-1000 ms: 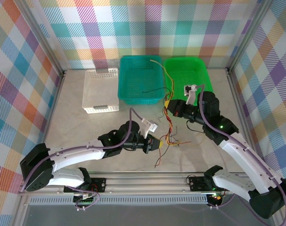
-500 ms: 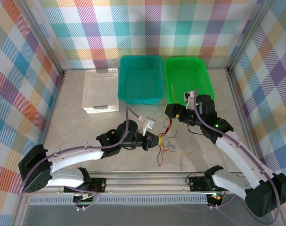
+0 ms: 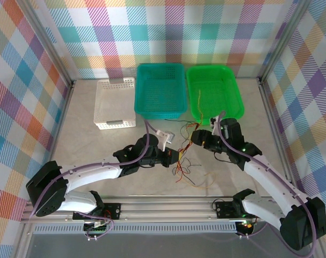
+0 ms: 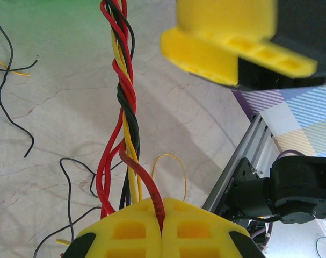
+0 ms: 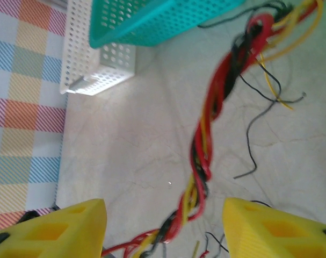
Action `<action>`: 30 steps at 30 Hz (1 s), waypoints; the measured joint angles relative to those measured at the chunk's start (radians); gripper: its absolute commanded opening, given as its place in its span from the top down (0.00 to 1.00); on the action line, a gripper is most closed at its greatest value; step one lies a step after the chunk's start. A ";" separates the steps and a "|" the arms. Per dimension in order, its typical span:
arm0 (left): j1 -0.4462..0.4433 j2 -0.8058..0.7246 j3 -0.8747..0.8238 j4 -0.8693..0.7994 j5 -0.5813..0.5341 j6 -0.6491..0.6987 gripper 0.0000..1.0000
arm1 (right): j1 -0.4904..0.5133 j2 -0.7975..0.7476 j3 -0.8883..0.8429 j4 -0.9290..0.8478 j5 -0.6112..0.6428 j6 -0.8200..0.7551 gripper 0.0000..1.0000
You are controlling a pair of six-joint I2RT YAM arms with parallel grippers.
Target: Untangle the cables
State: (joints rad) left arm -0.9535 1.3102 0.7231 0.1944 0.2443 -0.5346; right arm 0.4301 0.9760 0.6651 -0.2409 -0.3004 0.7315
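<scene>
The cables form a twisted bundle (image 4: 125,97) of red, yellow and black strands. My left gripper (image 4: 161,226) (image 3: 180,156) is shut on a red strand of it, well above the table in front of the baskets. The bundle (image 5: 205,156) runs up between the fingers of my right gripper (image 5: 164,215), which stands open and wide apart from it on both sides. Seen from above, the right gripper (image 3: 196,138) sits just right of the left one, with the cables (image 3: 185,149) between them. Loose ends (image 3: 180,171) trail toward the near edge. One yellow strand (image 3: 199,99) lies in the green basket (image 3: 232,88).
A teal basket (image 3: 141,97) and a white basket (image 3: 101,105) stand at the back, left of the green one. A loose yellow strand (image 3: 211,174) lies on the table near the front rail (image 3: 168,203). Loose black wires (image 4: 12,107) lie beside the bundle.
My right gripper has let go of the bundle and opened, dropping toward the left gripper. The cables that were stretched up over the baskets now hang lower, between the grippers. The left gripper stays shut.
</scene>
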 measured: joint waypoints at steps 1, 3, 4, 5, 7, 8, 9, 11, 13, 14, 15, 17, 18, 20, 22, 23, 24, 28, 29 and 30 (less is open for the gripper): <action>0.000 0.000 0.000 0.000 0.000 0.000 1.00 | 0.000 0.000 -0.012 0.004 0.000 0.005 0.51; 0.000 0.000 0.000 0.000 0.000 0.000 1.00 | 0.000 0.004 -0.027 0.012 0.004 0.012 0.53; 0.000 0.000 0.000 0.000 0.000 0.000 1.00 | 0.000 0.008 -0.031 0.016 0.005 0.013 0.55; 0.001 0.000 0.000 0.000 0.000 0.000 1.00 | 0.000 0.013 -0.031 0.021 0.008 0.012 0.57; 0.001 0.000 0.000 -0.001 0.000 0.000 1.00 | 0.000 0.022 -0.034 0.042 0.008 0.014 0.60; 0.001 0.000 0.000 0.000 0.000 0.000 1.00 | 0.000 0.024 -0.038 0.059 0.008 0.014 0.61; 0.001 0.000 0.000 0.000 0.001 0.000 1.00 | 0.000 0.026 -0.043 0.077 0.008 0.015 0.61; 0.001 0.000 0.000 0.000 0.001 0.000 1.00 | 0.000 0.026 -0.059 0.116 0.008 0.014 0.65; 0.001 0.000 0.000 0.000 0.001 0.000 1.00 | 0.000 0.027 -0.071 0.145 0.009 0.012 0.68; 0.001 0.000 0.000 0.000 0.001 0.000 1.00 | 0.000 0.028 -0.075 0.156 0.011 0.012 0.68; 0.001 0.000 0.000 0.000 0.001 0.000 1.00 | 0.000 0.030 -0.078 0.165 0.012 0.010 0.69; 0.001 0.000 0.000 0.000 0.001 0.000 1.00 | 0.000 0.041 -0.079 0.183 0.012 0.004 0.75; 0.001 0.000 0.000 -0.001 0.001 0.000 1.00 | 0.000 0.046 -0.079 0.191 0.013 0.001 0.76; 0.001 0.000 0.000 -0.001 0.001 0.000 1.00 | 0.000 0.062 -0.082 0.207 0.012 -0.008 0.76; 0.001 0.000 0.000 -0.001 0.001 0.000 1.00 | 0.000 0.072 -0.089 0.225 0.011 -0.011 0.81; 0.001 0.000 0.000 -0.001 0.001 0.000 1.00 | 0.000 0.075 -0.093 0.234 0.011 -0.013 0.85; 0.001 0.000 0.000 -0.001 0.002 0.000 1.00 | 0.000 0.076 -0.098 0.241 0.011 -0.014 0.89; 0.001 0.000 0.000 -0.001 0.005 0.000 1.00 | 0.000 0.076 -0.106 0.257 0.011 -0.018 1.00; 0.001 0.000 0.000 -0.001 0.005 0.000 1.00 | 0.000 0.076 -0.108 0.260 0.011 -0.019 1.00; 0.001 0.000 0.000 -0.001 0.005 0.000 1.00 | 0.000 0.076 -0.108 0.261 0.011 -0.020 1.00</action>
State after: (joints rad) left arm -0.9527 1.3102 0.7235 0.1932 0.2489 -0.5346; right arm 0.4305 1.0519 0.5568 0.0196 -0.2890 0.7113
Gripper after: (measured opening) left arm 0.043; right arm 0.068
